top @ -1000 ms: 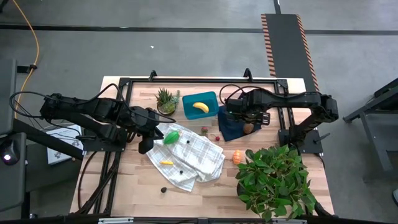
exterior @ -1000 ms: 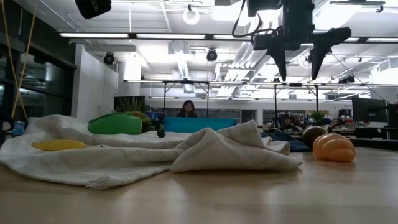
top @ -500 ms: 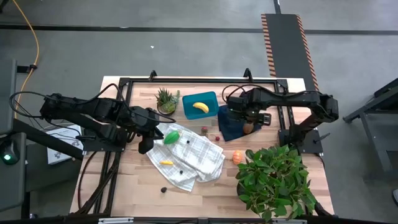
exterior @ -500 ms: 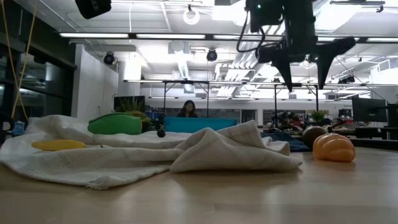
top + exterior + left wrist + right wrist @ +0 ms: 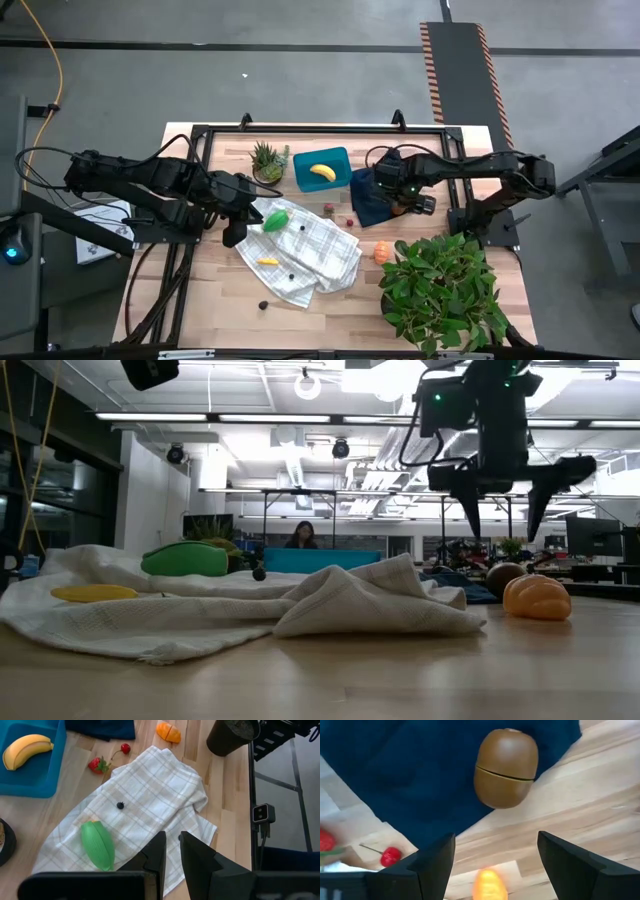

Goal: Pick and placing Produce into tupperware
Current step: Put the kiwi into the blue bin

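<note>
Your right hand [image 5: 495, 851], partly open and empty, hovers over the brown piece [image 5: 505, 767] on the navy cloth [image 5: 395, 775], right of frame centre. Descend off-centre and the rounded piece may roll from the fingers.

From overhead the brown piece [image 5: 400, 207] is mostly covered by the right hand [image 5: 396, 196], just a sliver peeks out. Low down, the tupperware [image 5: 322, 560] only shows as a teal strip behind the bunched white cloth [image 5: 340, 600], so its contents can't be seen there. The orange piece [image 5: 489, 884] is blurry and cut off at the edge of the right wrist shot, same for the strawberry [image 5: 326, 841]. Tiny dark berry [image 5: 263, 305] near the front of the desk [image 5: 225, 315] is too small to make out
</note>
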